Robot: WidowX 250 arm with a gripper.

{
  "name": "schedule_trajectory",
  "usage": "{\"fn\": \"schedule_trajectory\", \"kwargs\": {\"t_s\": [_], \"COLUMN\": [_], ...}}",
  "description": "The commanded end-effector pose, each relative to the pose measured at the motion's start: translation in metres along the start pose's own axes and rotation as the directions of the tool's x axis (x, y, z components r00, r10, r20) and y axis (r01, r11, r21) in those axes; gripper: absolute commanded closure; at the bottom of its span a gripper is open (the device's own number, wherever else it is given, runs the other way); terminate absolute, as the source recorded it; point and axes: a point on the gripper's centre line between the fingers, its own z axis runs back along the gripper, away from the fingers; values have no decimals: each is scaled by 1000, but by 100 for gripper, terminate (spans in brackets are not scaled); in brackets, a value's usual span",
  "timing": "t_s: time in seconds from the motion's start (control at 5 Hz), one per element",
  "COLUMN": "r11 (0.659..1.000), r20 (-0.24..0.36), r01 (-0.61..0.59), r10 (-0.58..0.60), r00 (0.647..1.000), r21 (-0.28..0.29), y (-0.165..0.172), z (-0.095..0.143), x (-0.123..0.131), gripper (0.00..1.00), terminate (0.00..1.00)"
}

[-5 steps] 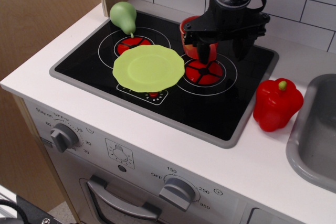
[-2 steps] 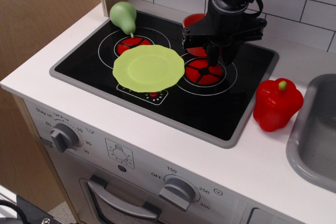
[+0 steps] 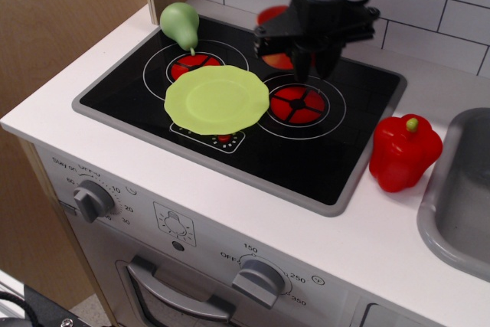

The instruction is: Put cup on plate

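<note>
The red-orange cup (image 3: 272, 17) hangs above the back of the black cooktop, mostly hidden behind the black gripper (image 3: 310, 65). Only its rim and a strip of its lower part show, to the left of the gripper. The gripper is shut on the cup and holds it clear of the right burner. The lime-green plate (image 3: 217, 99) lies flat on the cooktop between the two burners, to the lower left of the gripper, with nothing on it.
A green pear (image 3: 181, 24) lies on its side at the cooktop's back left corner. A red bell pepper (image 3: 404, 152) stands on the white counter to the right. A grey sink (image 3: 459, 197) is at the far right. A tiled wall runs behind.
The gripper has shifted slightly left with the cup, moving it off the right burner. The plate, pear and pepper have not moved.
</note>
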Motion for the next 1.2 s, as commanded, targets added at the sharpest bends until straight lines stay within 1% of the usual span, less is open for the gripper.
{"fn": "schedule_trajectory", "kwargs": {"t_s": [0.0, 0.2, 0.4, 0.8, 1.0], "r11": [999, 999, 997, 996, 996], "r20": [55, 26, -1, -34, -27], "r01": [8, 17, 45, 59, 34], "r10": [-5, -16, -45, -62, -36], "r00": [998, 1000, 999, 997, 999], "r21": [-49, -52, -59, -69, -82], "y": [31, 51, 64, 75, 72], "z": [33, 33, 29, 26, 28], "x": [14, 7, -7, -24, -25], "gripper": [100, 100, 100, 100, 0], "terminate": [0, 0, 0, 0, 0]}}
